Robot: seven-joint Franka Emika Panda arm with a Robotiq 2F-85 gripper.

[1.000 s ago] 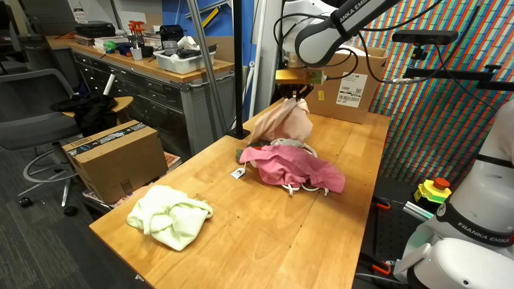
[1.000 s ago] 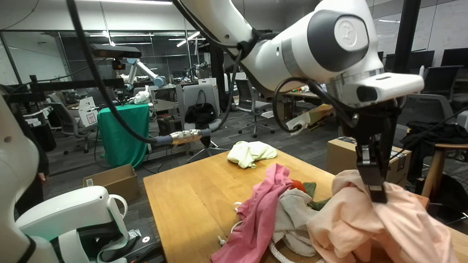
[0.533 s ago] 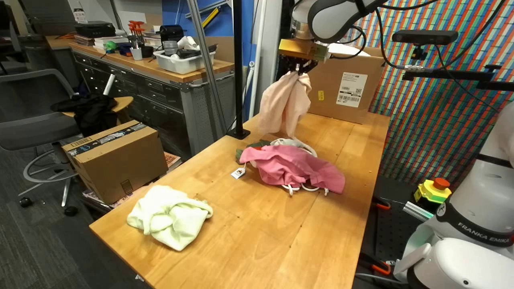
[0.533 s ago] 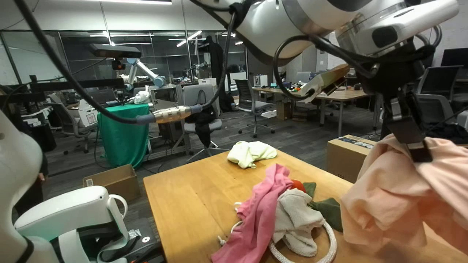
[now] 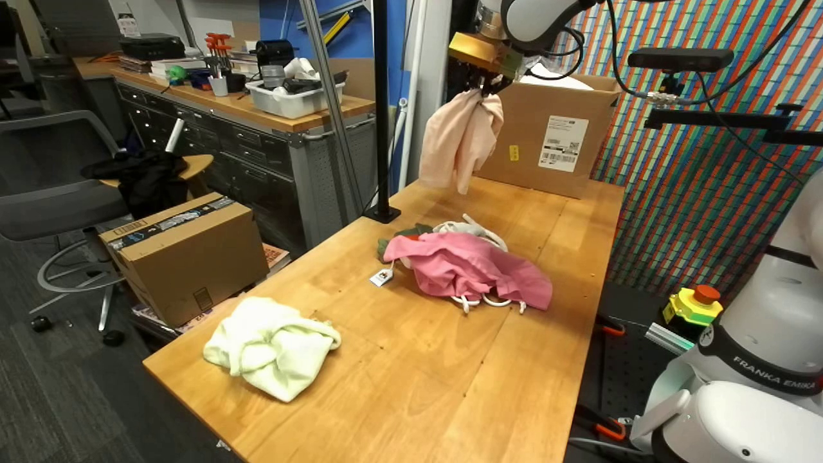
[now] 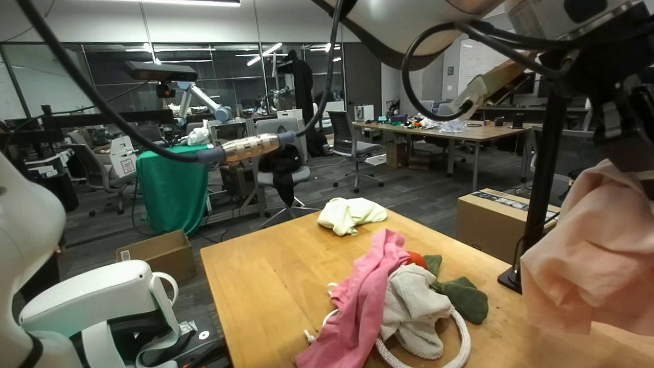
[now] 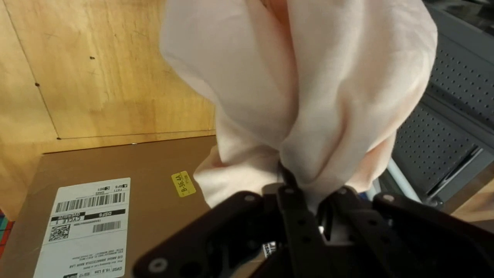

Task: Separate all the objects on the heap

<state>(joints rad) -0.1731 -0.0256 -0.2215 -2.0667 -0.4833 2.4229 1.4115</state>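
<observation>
One gripper (image 5: 482, 89) pinches peach cloth (image 5: 458, 141) between jaws, above table (image 5: 411, 386); pink cloth (image 5: 472, 260) touches cream cloth (image 6: 416, 296), red-and-green toy (image 6: 461, 300) beside; pale-green cloth (image 5: 273, 350) well apart.

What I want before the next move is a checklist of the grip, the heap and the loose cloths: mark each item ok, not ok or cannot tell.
1. Peach cloth gripped: ok, pinched in the closed jaws.
2. Peach cloth apart from the heap: ok, a gap shows in both exterior views.
3. Pale green cloth alone: ok, it lies by itself near an end of the table.
4. Pink cloth separated: not ok, it lies against the off-white cloth.
5. Red object separated: not ok, only partly in sight amid those cloths.
6. White cord free: cannot tell, part of it is hidden.
</observation>
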